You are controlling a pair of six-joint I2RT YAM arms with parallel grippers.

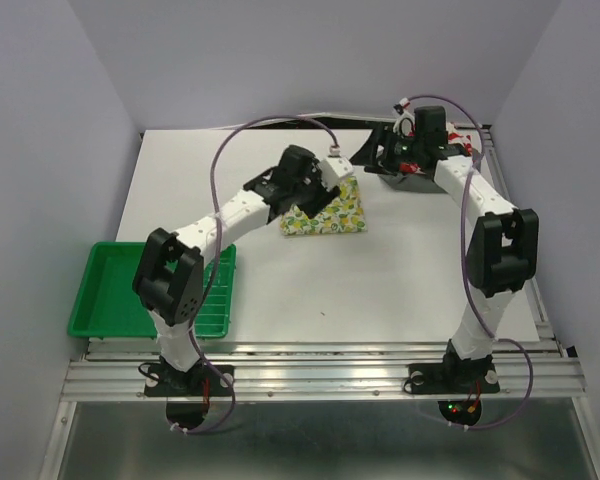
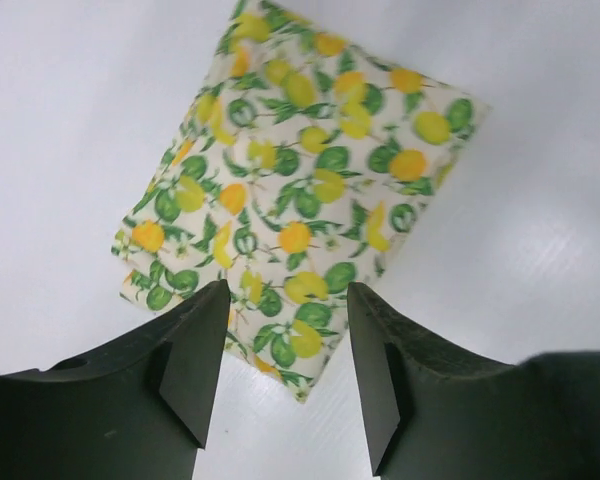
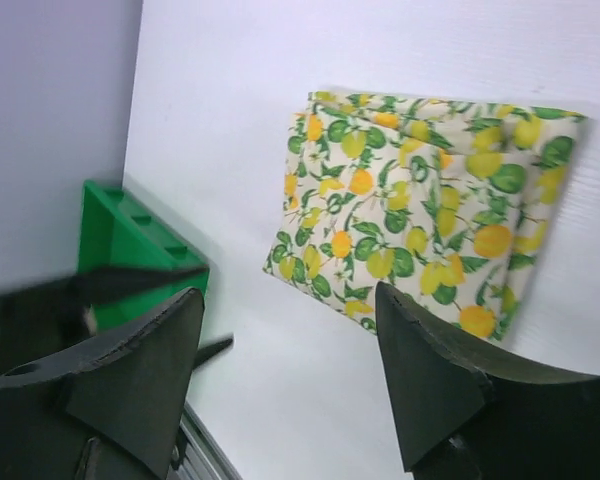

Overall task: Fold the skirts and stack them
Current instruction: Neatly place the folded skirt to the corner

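With the left gripper (image 2: 288,290) in front of me, I see its two fingers spread apart and nothing between them. The right gripper (image 3: 290,295) also stands with its fingers apart and grips nothing.

I count two arms, one green tray (image 1: 110,300) and one skirt that I can identify, the lemon skirt (image 1: 330,215). It is folded into a flat, roughly four-sided packet. A dark grey shape (image 1: 405,182) lies under the right wrist at the far right of the table (image 1: 380,290). It may be cloth, but the arm hides most of it and I cannot tell.

In the left wrist view the lemon skirt's long axis runs away from the fingers and leans to the right, and its near corner shows in the gap between them. In the right wrist view it lies toward the upper right of the frame, with layered fold edges on its right side.

From above, the lemon skirt sits on the table past the middle, toward the far edge. The left gripper is over its near left part, and they do not touch. The right gripper is off to the skirt's far right, clear of it. The tray sits at the near left edge, well apart from the skirt.
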